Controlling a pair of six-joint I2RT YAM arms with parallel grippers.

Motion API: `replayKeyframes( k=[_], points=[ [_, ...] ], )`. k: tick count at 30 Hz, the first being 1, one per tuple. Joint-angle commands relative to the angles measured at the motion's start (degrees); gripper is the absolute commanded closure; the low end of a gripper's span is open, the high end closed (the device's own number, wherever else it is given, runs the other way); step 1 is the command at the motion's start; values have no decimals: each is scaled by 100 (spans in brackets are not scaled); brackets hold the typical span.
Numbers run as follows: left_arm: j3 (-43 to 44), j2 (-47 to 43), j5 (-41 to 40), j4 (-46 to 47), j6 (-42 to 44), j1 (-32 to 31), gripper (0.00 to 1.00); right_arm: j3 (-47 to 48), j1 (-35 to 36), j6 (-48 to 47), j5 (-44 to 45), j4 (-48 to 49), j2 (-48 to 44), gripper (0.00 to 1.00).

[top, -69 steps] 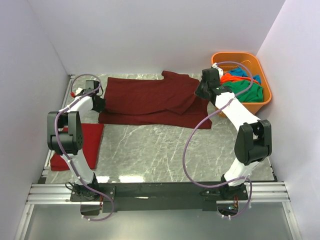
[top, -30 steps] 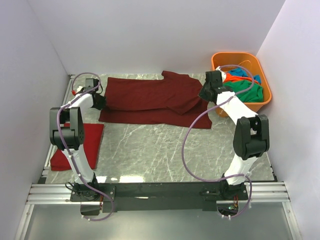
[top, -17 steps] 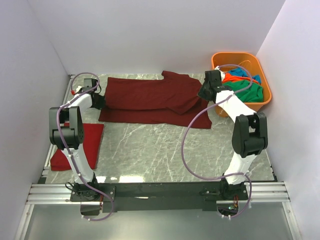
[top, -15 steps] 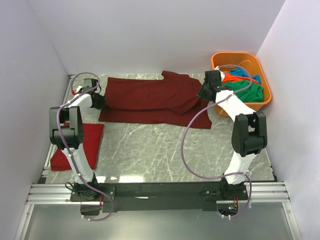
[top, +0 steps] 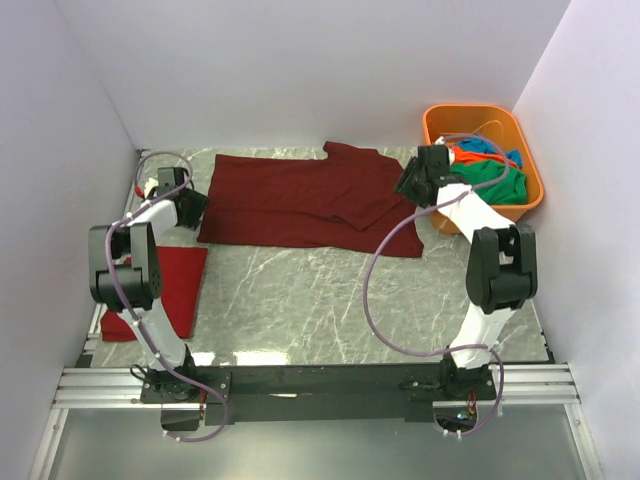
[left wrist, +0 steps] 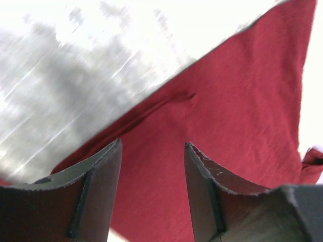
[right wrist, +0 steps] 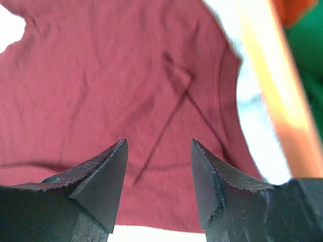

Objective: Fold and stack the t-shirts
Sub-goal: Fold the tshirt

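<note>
Now the maroon shirt [top: 300, 205] lies half-folded along the far edge of the tabletop [top: 320, 300]. Both pairs of jaws are open, gripping nothing: left at its left end, right over its right end. A folded red shirt [top: 178, 280] lies by the left edge.

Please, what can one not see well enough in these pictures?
- Top view: the shirts in the orange tub are heaped and partly behind the right arm; their number is unclear.
- Top view: the left arm covers part of the red t-shirt.
- Left wrist view: the table is blurred; the maroon t-shirt runs off the frame.
</note>
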Motion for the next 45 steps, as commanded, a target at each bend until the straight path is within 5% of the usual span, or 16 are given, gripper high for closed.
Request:
replayKeyframes(
  k=[1, 9, 26, 45],
  points=[
    [-425, -579, -293, 32, -227, -163, 43, -654, 228, 189, -68, 271, -719, 40],
    [-1498, -1343, 6, 674, -280, -373, 41, -2008, 440, 444, -120, 833, -1389, 40],
    [-2860, -2724, -1312, -688, -640, -638, 34, -2475, 475, 594, -103, 922, -1512, 40],
    [-2861, -3102, -1199, -504, -289, -13, 33, -2510, 414, 567, 55, 728, -1626, 41]
  ],
)
